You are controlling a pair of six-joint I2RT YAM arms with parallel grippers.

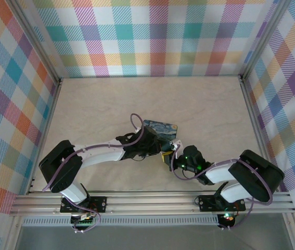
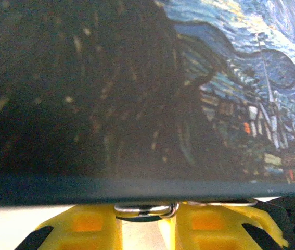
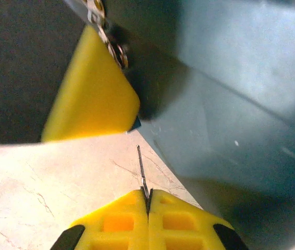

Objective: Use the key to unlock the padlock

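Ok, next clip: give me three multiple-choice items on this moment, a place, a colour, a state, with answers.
1. Where over the table is the painted box? A mid-table B far-left corner C against the right wall
2. What colour are the fingers of the right claw? A red B yellow C white
3. How is the right claw? A wide open B shut on the box C shut on the key
Answers: 1 A, the top view shows it held centrally; 2 B, the right wrist view shows them yellow; 3 C, the fingers meet around a thin metal sliver.
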